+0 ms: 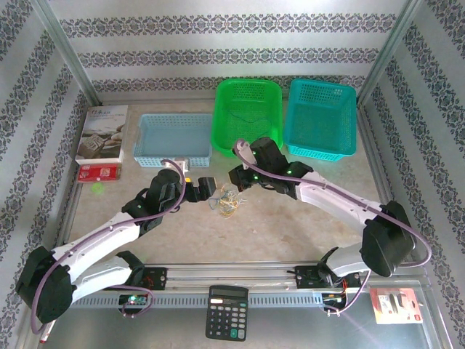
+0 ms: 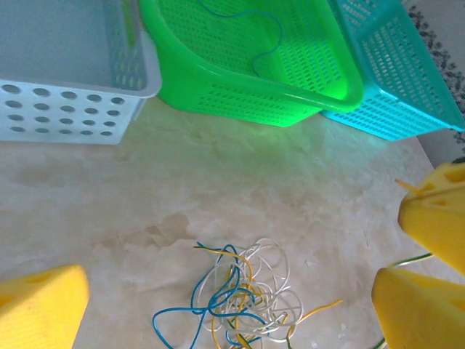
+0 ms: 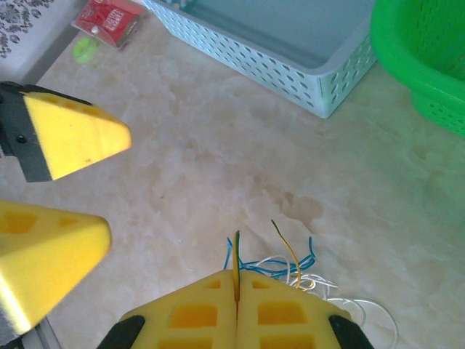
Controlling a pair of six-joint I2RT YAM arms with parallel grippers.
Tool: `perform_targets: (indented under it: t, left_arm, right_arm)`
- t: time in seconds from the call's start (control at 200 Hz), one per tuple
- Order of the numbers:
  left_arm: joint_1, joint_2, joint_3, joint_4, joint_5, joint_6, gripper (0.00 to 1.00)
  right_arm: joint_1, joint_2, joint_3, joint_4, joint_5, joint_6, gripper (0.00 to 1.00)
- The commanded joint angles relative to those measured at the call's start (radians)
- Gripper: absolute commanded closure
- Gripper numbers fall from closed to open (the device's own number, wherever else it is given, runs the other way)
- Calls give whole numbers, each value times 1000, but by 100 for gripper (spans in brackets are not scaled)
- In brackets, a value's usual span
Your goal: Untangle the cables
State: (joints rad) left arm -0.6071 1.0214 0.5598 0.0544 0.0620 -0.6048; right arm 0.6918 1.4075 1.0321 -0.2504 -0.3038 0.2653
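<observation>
The cables (image 2: 243, 294) lie as a small tangle of thin white, yellow and blue wires (image 1: 227, 200) on the table, between the two grippers. My left gripper (image 2: 231, 291) is open, with its yellow pads (image 2: 40, 302) wide apart on either side of the tangle and holding nothing. My right gripper (image 3: 237, 280) is shut on the end of one yellow-green wire (image 3: 236, 251), which sticks up from between its pads. The rest of the tangle (image 3: 290, 265) trails beside and under those pads. In the top view the left gripper (image 1: 207, 187) and right gripper (image 1: 236, 178) almost meet above the wires.
Three baskets stand behind: pale blue (image 1: 174, 138), green (image 1: 247, 109) with a loose blue wire (image 2: 254, 36) inside, and teal (image 1: 322, 116). A book (image 1: 103, 132) and a red packet (image 1: 99, 172) lie at the left. A calculator (image 1: 227, 313) sits at the near edge.
</observation>
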Motion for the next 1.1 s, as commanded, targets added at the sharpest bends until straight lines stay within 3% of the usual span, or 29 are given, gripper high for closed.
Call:
perform_targets:
  t: [0.0,0.42,0.654,0.844,1.094]
  left_arm:
    - [12,3,-22,88,83,79,0]
    - [4,67,-55,267,272,128,2]
    - [-14,136,-21,324,317,137,12]
    - [-24,210,22,352,335,142,32]
    - [-30,267,31,396,338,132,76]
  right_arm:
    - [3,-37,8,-5,11,34,100]
    - [-26,-82,-32,63,-8,116,100]
    - [-36,-90,-32,89,-28,147,100]
    - [-40,-97,-24,127,-66,198,100]
    - [-81,-135,-7,246,-160,330,100]
